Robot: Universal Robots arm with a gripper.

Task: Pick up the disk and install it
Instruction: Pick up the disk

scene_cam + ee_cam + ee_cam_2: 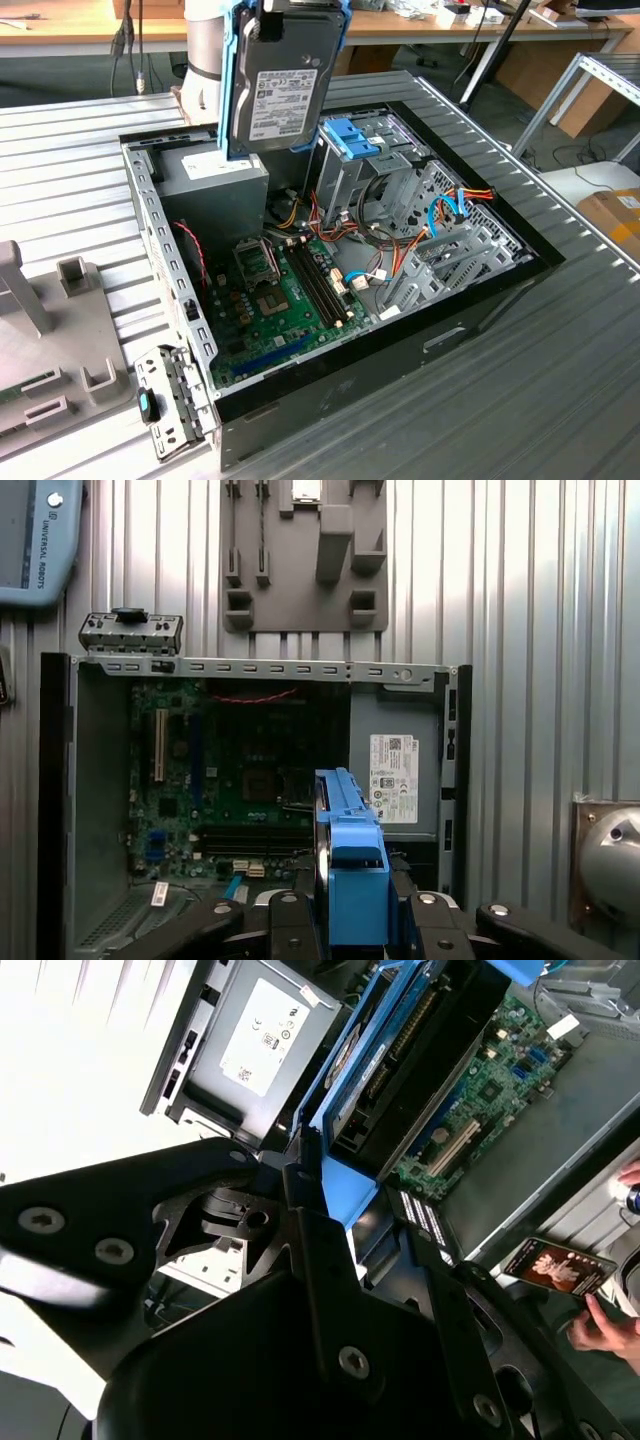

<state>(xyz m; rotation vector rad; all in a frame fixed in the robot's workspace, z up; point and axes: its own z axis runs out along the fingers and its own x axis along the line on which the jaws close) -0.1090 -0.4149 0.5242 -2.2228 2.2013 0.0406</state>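
Starting at the exterior view's left, a grey fixture plate point(60, 330) lies on the ribbed metal table point(560, 400). Just beside it, at the near corner of the case, lies a small metal bracket with a blue tab point(165, 405). Then comes the open computer case point(400, 350), which lies flat on the table with its inside facing up. Inside it, on the left part, stands the grey power-supply box point(215, 190) with a white sticker, and below that the green motherboard point(285, 300) covers the floor of the case.

Above the power-supply box, the disk point(285, 95) hangs upright in the air. Its white label faces the exterior camera, and the light-blue rails run along its two long edges. The grey robot arm point(205, 50) comes down behind it. The gripper point(355, 925) holds the disk from the top end. In the first wrist view its black fingers point(290, 925) press on both sides of the blue carrier, so they are clenched on the disk. The disk is raised over the case, not yet in any bay.

To the right of the disk stands the silver cage point(350, 150) with its blue latch, near but apart. Further right are coloured cables point(450, 210). At the far right edge a cardboard box point(615, 215) stands off the table.
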